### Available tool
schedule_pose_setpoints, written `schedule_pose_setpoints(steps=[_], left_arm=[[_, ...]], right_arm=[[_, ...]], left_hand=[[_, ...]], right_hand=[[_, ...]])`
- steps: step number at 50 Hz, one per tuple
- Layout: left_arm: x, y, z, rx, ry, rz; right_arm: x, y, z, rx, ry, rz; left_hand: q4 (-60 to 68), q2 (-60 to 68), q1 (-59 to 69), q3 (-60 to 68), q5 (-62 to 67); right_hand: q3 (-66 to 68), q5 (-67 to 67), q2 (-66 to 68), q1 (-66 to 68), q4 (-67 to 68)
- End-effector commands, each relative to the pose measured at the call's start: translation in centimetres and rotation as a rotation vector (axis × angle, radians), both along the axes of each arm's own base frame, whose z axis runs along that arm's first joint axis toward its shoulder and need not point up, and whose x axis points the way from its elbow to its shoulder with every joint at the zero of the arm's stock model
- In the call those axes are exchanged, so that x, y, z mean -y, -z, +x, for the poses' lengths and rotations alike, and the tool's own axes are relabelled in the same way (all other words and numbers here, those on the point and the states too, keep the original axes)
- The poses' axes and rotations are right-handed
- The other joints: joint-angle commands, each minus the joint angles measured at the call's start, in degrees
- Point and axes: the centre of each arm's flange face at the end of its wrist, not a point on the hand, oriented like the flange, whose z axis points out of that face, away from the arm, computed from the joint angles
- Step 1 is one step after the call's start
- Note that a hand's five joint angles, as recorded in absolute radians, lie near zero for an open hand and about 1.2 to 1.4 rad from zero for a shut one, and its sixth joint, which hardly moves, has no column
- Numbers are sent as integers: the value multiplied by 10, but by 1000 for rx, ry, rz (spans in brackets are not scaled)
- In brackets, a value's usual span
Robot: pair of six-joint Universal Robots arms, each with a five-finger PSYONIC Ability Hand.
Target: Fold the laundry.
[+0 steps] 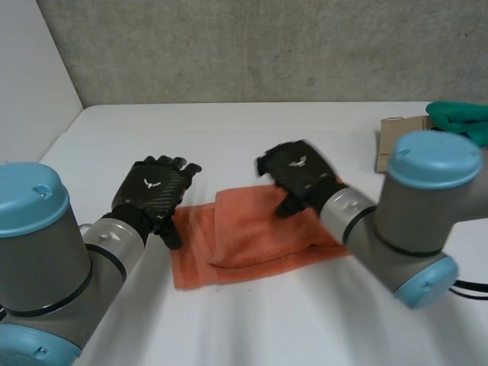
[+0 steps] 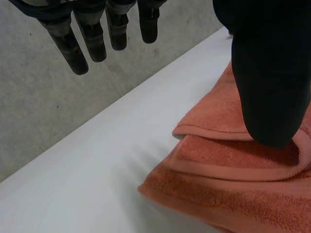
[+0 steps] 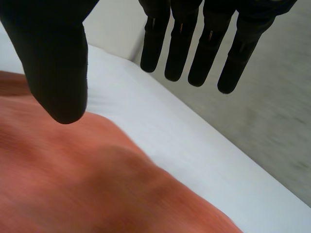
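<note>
I'm seeing a plain salmon-orange towel (image 1: 252, 236) lying on a white table (image 1: 229, 130); the left hand (image 1: 152, 191) and right hand (image 1: 299, 171) are showing black.

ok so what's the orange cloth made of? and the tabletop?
Orange cloth: looks like terry towelling, matte. The left wrist view shows a fuzzy looped pile and a flat woven band along the hem. Tabletop: smooth white surface with a slight sheen, probably laminate or painted board; can't tell which.

An orange terry towel (image 1: 244, 236) lies partly folded, one layer doubled over, on the white table (image 1: 267, 320).
</note>
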Motion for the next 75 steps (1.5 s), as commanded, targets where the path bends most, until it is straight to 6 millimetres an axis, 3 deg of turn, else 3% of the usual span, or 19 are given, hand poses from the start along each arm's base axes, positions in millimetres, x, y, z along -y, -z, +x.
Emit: schedule_pose_setpoints(steps=[1, 6, 14, 21, 33, 36, 38, 40, 47, 55, 59, 62, 66, 69, 70, 75], left_arm=[[-3, -5, 0, -14, 4, -15], [-5, -3, -2, -12, 18, -9], [-6, -1, -3, -8, 27, 0], [-6, 1, -1, -7, 22, 6], [-5, 2, -1, -5, 20, 9], [-6, 2, 0, -5, 20, 9], [-6, 3, 0, -3, 21, 8], [-6, 3, 0, -2, 19, 7], [-6, 1, 1, -8, 17, 1], [-8, -3, 5, -12, 10, -8], [-6, -5, 7, -14, 1, -15], [-5, -7, 9, -17, -5, -18], [-3, -9, 12, -23, -10, -22], [-2, -11, 13, -27, -14, -27], [-2, -12, 13, -29, -14, -27], [-3, -17, 15, -36, -17, -41]], right_arm=[[33, -3, -53, -36, 221, 64], [47, 16, -87, -66, 275, 127], [57, 55, -108, -44, 194, 200], [58, 74, -115, -60, 215, 231], [58, 86, -113, -86, 211, 213], [57, 85, -113, -87, 209, 221], [57, 83, -114, -82, 212, 218], [59, 77, -114, -67, 217, 207], [62, 64, -127, -65, 253, 198], [75, 34, -175, -167, 380, 123], [75, 24, -183, -255, 374, 93], [73, 14, -175, -272, 357, 60], [56, -4, -131, -239, 245, -17], [27, -15, -88, -206, 105, -76], [7, -18, -66, -194, 17, -108], [-48, -8, -16, -166, -220, -151]], left_hand=[[-8, -8, 8, -14, -29], [-8, -8, 8, -14, -29], [-8, -8, 8, -14, -29], [-8, -8, 8, -14, -29], [-8, -8, 8, -14, -29], [-8, -8, 8, -14, -29], [-8, -8, 8, -14, -29], [-8, -8, 8, -14, -29], [-8, -8, 8, -14, -29], [-8, -8, 8, -14, -29], [-8, -8, 8, -14, -29], [-8, -8, 8, -14, -29], [-8, -8, 8, -14, -29], [-8, -8, 8, -14, -29], [-8, -8, 8, -14, -29], [-8, -8, 8, -14, -29]], right_hand=[[13, 24, 12, 9, 12], [18, 29, 17, 14, 17], [62, 72, 61, 58, 61], [65, 76, 65, 61, 64], [43, 54, 43, 39, 42], [50, 61, 49, 46, 49], [207, 218, 207, 203, 206], [464, 475, 464, 460, 463], [466, 477, 465, 462, 465], [466, 477, 465, 462, 465], [466, 477, 465, 462, 465], [466, 477, 465, 462, 465], [466, 477, 465, 462, 465], [466, 477, 465, 462, 465], [466, 477, 465, 462, 465], [466, 477, 465, 462, 465]])
